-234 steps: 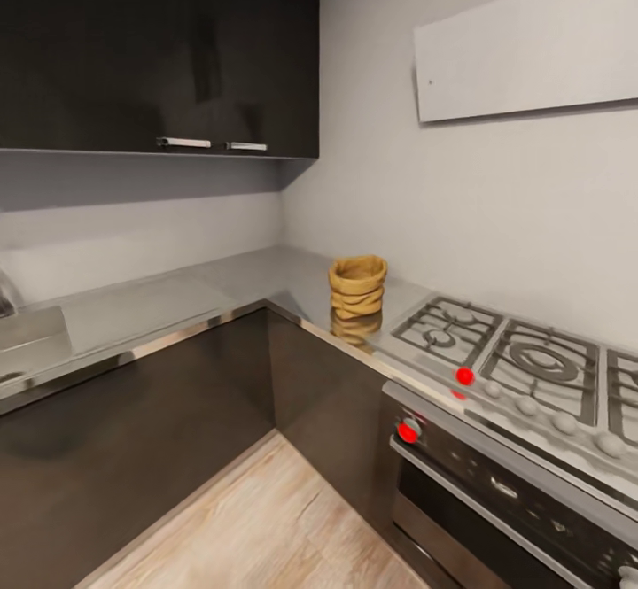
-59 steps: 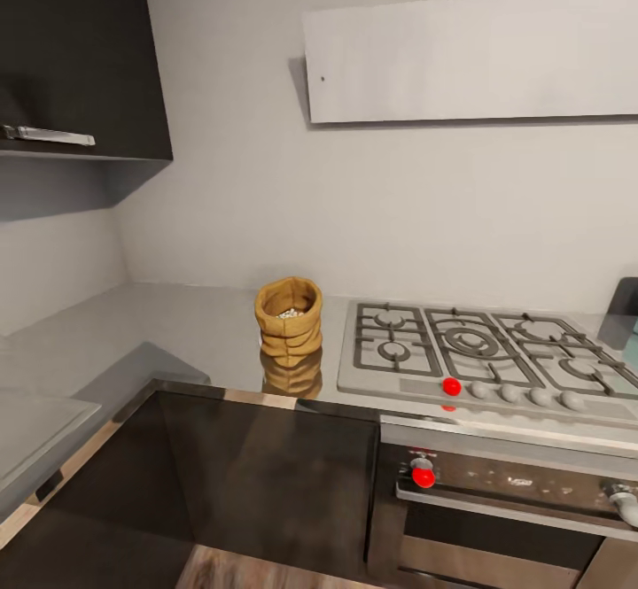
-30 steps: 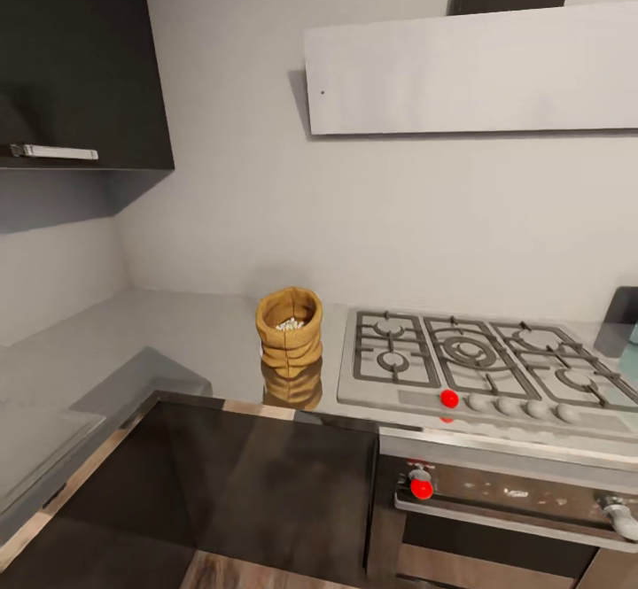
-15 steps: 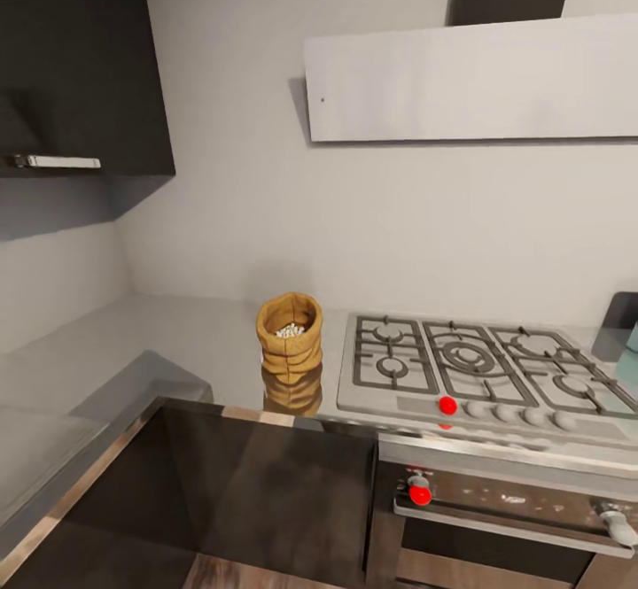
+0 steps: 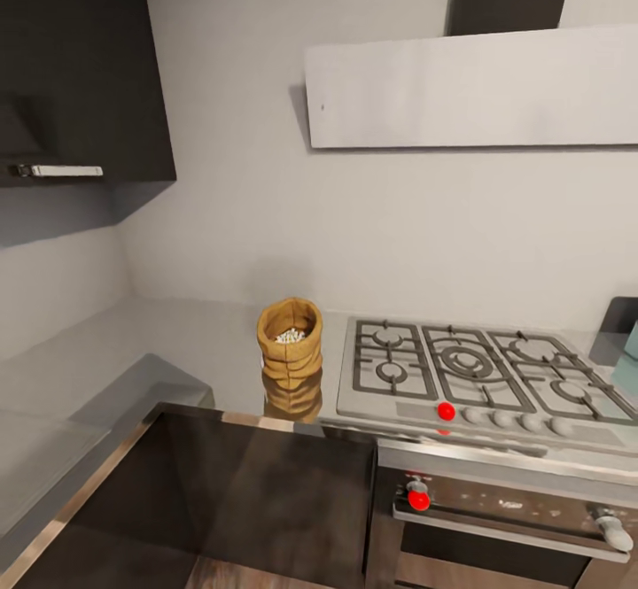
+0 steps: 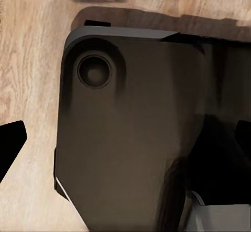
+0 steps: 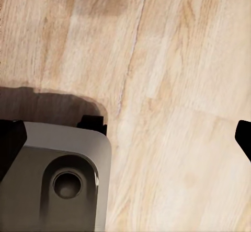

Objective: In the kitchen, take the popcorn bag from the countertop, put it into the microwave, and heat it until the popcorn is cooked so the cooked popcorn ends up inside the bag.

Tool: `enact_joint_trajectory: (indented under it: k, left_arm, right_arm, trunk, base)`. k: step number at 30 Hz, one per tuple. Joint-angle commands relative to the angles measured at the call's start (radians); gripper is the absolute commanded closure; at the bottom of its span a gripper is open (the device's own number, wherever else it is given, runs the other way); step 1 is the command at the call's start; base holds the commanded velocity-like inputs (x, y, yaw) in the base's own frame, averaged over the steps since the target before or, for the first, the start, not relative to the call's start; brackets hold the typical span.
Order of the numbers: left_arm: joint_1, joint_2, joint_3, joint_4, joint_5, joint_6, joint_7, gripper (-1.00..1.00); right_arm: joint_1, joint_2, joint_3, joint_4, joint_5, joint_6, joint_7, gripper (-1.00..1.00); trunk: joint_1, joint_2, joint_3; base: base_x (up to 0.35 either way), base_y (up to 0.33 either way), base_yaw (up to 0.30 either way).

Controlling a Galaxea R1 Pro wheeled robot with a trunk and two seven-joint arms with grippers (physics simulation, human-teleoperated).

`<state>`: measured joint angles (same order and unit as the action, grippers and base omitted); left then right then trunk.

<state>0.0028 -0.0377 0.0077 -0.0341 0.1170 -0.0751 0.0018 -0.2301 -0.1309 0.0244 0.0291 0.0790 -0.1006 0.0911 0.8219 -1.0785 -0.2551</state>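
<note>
The popcorn bag point(image 5: 289, 342), a small tan sack with a rolled rim, stands upright on the grey steel countertop point(image 5: 182, 345), just left of the gas hob. Whitish popcorn point(image 5: 290, 336) kernels lie in a small heap inside it. At the far right edge, past the hob, a sliver of the pale mint-blue microwave point(image 5: 630, 342) shows. My left gripper point(image 6: 125, 140) hangs low over my dark base with its dark fingertips point(image 6: 10, 144) wide apart and nothing between them. The right gripper point(image 7: 125, 138) is likewise open above the wooden floor point(image 7: 172, 85), far from the bag.
A gas hob point(image 5: 474, 369) with a red knob point(image 5: 446, 411) lies right of the bag, above a dark built-in oven point(image 5: 505, 509). A grey hood panel point(image 5: 470, 84) hangs over it. Dark cabinet fronts point(image 5: 266, 500) run under the worktop, and a dark wall cupboard point(image 5: 80, 66) hangs at upper left.
The whole head view has shifted as the camera moved in and turned toward the corner and hob. The bag stands in the same spot on the countertop.
</note>
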Motion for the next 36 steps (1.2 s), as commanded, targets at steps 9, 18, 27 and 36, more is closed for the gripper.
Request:
enact_joint_trajectory:
  k: [9,18,27,36]
  left_arm:
    - [0.0,-0.001,0.0,-0.001,0.009,-0.002,0.001,-1.0]
    - [0.0,-0.001,0.0,-0.001,0.009,-0.002,0.001,-1.0]
    - [0.0,-0.001,0.0,-0.001,0.009,-0.002,0.001,-1.0]
    - [0.0,-0.001,0.0,-0.001,0.009,-0.002,0.001,-1.0]
  right_arm:
    - [-0.001,-0.001,0.003,0.003,0.008,-0.007,0.001,-1.0]
    - [-0.001,0.0,0.003,0.003,0.01,-0.008,0.001,-1.0]
    - [-0.001,0.002,0.003,0.003,0.01,-0.008,0.001,-1.0]
    - [-0.001,0.0,0.003,0.003,0.01,-0.009,0.001,-1.0]
  trunk:
    - [-0.035,0.063,0.027]
    - [-0.069,0.126,0.055]
    - [-0.104,0.189,0.084]
    - [-0.138,0.252,0.112]
  base:
    - [0.0,0.0,0.0]
    - [0.0,0.0,0.0]
    - [0.0,0.0,0.0]
    - [0.0,0.0,0.0]
